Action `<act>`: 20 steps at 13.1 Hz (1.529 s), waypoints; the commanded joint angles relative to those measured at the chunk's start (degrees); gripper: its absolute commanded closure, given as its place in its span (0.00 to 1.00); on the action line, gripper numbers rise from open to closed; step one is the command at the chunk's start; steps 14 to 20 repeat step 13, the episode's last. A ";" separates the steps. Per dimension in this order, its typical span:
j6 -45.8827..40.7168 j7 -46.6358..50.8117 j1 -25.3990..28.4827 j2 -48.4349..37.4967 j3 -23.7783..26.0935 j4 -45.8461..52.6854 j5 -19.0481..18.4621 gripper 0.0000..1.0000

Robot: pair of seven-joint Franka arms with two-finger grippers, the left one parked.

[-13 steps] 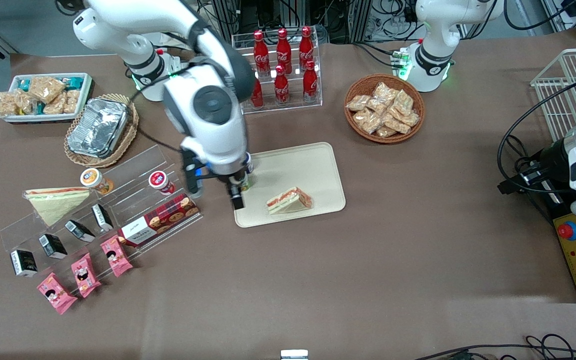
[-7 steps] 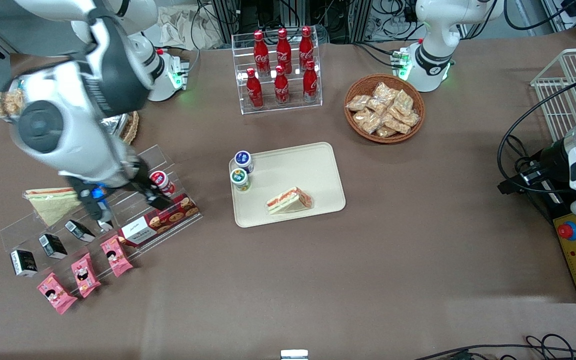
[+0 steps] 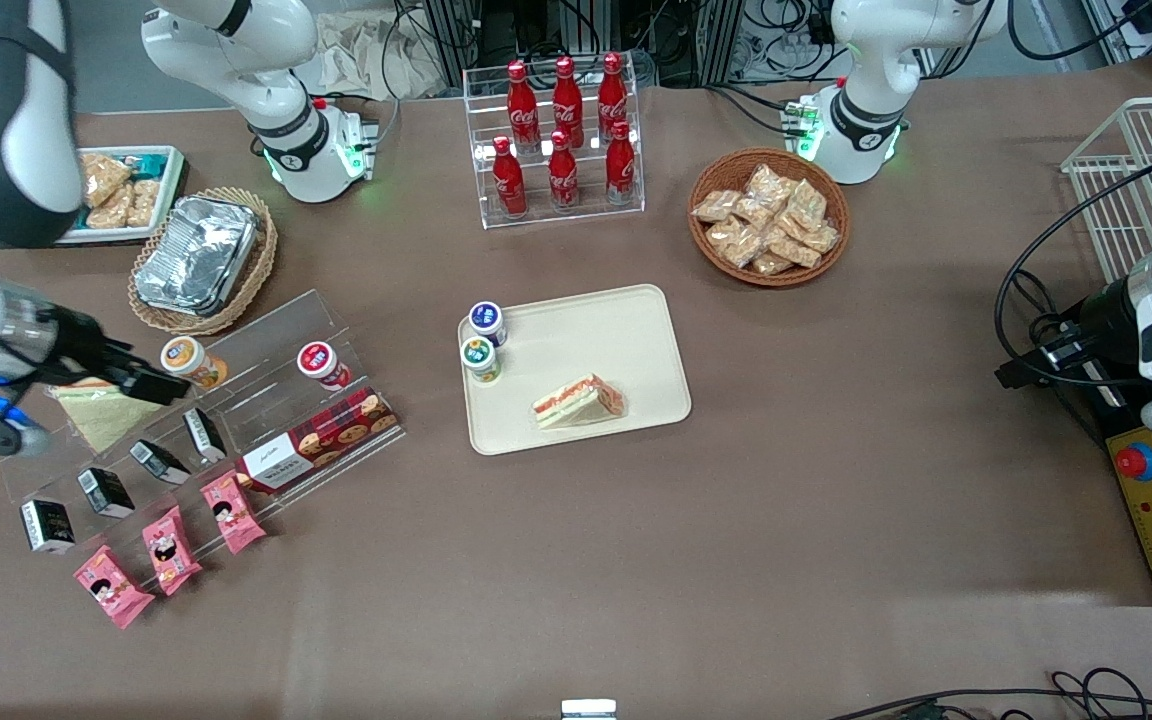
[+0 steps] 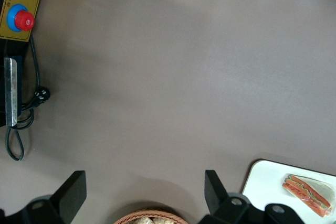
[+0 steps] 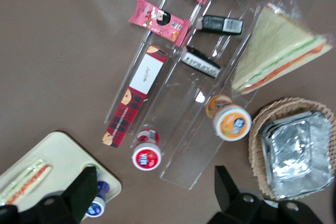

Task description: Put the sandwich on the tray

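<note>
The sandwich (image 3: 579, 400) lies on the tray (image 3: 586, 325), on the part of the tray nearest the front camera, with its orange-red filling edge facing that camera. We judge the placing done, so the step in hand is only to leave it alone.

The pincer (image 5: 155, 182) is spread wide with nothing between its fingers. It hangs well apart from the tray, toward the working arm's end of the tabletop, above the clear display rack (image 3: 266, 400). To finish well, we would keep the arm high and clear of the tray, so that no link brushes the wrapper or tips the two small capped cups (image 3: 481, 340) at the tray's edge. We would also keep off the rack's goods below the pincer.

Some things we cannot settle. We cannot tell whether the two cups stand fully inside the tray's rim or partly on it. The left wrist view cuts the tray off, showing one corner with the sandwich. In the front view the arm covers part of the pale sandwich (image 3: 101, 415) on the rack, and much of the arm runs out of frame.
</note>
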 commanded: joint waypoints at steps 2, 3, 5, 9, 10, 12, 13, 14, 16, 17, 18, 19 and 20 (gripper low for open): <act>-0.79 -16.93 -3.72 -1.99 0.62 -0.87 -3.07 0.01; -0.79 -18.62 -3.72 -2.34 0.62 -0.87 -3.87 0.01; -0.70 -20.99 -3.99 -2.77 0.62 -0.87 -3.80 0.01; 0.00 -29.96 -3.73 -6.46 1.06 -0.87 -3.01 0.01; -0.08 -30.06 -3.64 -7.43 1.06 -1.13 -3.00 0.01; -0.35 -30.15 -3.64 -8.66 0.97 -1.83 -3.00 0.01; -0.52 -30.06 -3.55 -9.19 0.97 -2.18 -3.00 0.01; -0.52 -30.06 -3.55 -9.19 0.97 -2.18 -3.00 0.01; -0.52 -30.06 -3.55 -9.19 0.97 -2.18 -3.00 0.01; -0.52 -30.06 -3.55 -9.19 0.97 -2.18 -3.00 0.01; -0.52 -30.06 -3.55 -9.19 0.97 -2.18 -3.00 0.01; -0.52 -30.06 -3.55 -9.19 0.97 -2.18 -3.00 0.01; -0.52 -30.06 -3.55 -9.19 0.97 -2.18 -3.00 0.01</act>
